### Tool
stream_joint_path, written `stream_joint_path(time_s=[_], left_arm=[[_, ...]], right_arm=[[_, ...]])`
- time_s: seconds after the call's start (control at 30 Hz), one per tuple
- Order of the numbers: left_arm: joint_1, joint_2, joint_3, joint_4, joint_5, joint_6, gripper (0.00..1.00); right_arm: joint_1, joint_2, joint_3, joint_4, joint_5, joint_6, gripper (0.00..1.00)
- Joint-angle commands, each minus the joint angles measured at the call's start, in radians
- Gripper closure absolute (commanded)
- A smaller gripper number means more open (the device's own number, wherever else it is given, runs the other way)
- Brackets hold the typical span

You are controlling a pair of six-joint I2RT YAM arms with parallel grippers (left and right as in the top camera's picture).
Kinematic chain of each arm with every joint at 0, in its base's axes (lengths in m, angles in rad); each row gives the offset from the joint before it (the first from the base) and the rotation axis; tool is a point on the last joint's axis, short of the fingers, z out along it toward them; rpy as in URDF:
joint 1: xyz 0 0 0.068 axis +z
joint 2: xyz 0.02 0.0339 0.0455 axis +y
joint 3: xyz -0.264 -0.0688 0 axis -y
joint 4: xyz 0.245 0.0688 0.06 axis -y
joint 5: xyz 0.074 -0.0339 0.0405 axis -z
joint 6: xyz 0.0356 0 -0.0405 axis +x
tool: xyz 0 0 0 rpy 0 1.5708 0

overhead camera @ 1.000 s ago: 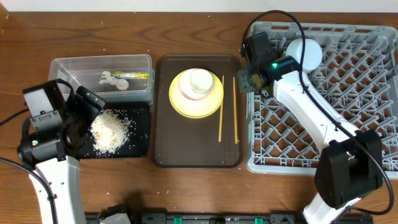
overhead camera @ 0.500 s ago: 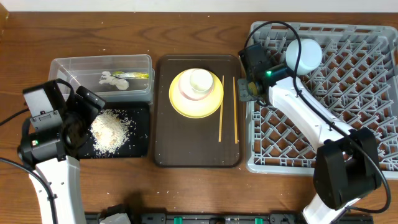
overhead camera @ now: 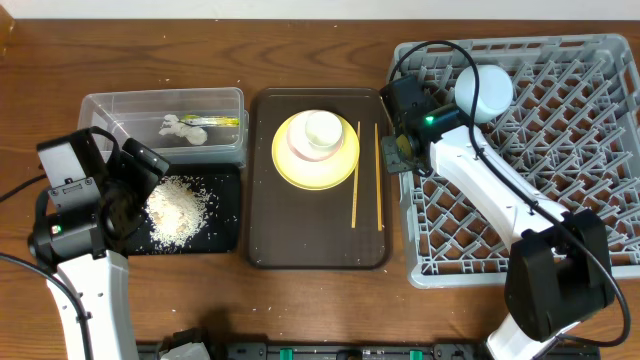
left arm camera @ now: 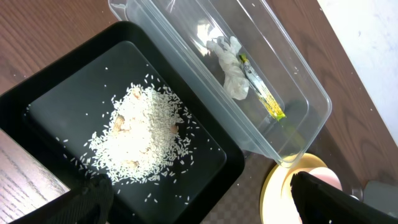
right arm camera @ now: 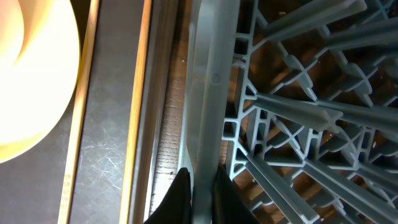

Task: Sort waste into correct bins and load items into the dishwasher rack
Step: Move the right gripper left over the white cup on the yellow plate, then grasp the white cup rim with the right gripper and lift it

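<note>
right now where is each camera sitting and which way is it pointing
Overhead: above the table, looking straight down; left arm, right arm show.
Left wrist: over the black tray, facing down at rice and tub; its open fingers show.
Right wrist: low at the rack rim, its fingers straddling it, chopsticks alongside.
Shared: both wrist views catch the plate.

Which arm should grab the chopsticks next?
Probably right. The right gripper, though clamped on the dishwasher rack rim, is beside the chopsticks; the left gripper hovers over the black tray, far away.
</note>
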Motion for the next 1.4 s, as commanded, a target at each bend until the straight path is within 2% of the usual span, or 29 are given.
stream_joint_path(time_s=[0.0,0.2,0.43,0.67,0.8,1.0,1.17,1.37], left_arm=[[0.005,0.002,0.015,0.000,-0.002,-0.008,0.06],[0.005,0.002,0.015,0.000,-0.002,-0.008,0.06],[0.005,0.002,0.015,0.000,-0.002,-0.008,0.06],[0.005,0.002,0.015,0.000,-0.002,-0.008,0.06],[0.005,0.002,0.015,0.000,-0.002,-0.008,0.06],[0.005,0.002,0.015,0.000,-0.002,-0.008,0.06],[0.005,0.002,0.015,0.000,-0.002,-0.008,0.06],[0.005,0.002,0.015,0.000,-0.002,-0.008,0.06]], right_arm=[[0.028,0.007,-0.008,0.004,-0.134,-0.079,0.94],[0.028,0.007,-0.008,0.029,-0.173,-0.072,0.92],[0.023,-0.001,0.001,0.031,-0.166,-0.073,0.75],[0.018,-0.067,0.059,0.030,-0.171,-0.108,0.68],[0.026,-0.116,0.078,0.056,-0.240,-0.150,0.61],[0.077,-0.121,0.077,0.100,-0.379,-0.258,0.57],[0.128,-0.100,0.077,0.106,-0.379,-0.327,0.53],[0.177,-0.045,0.077,0.153,-0.358,-0.372,0.53]])
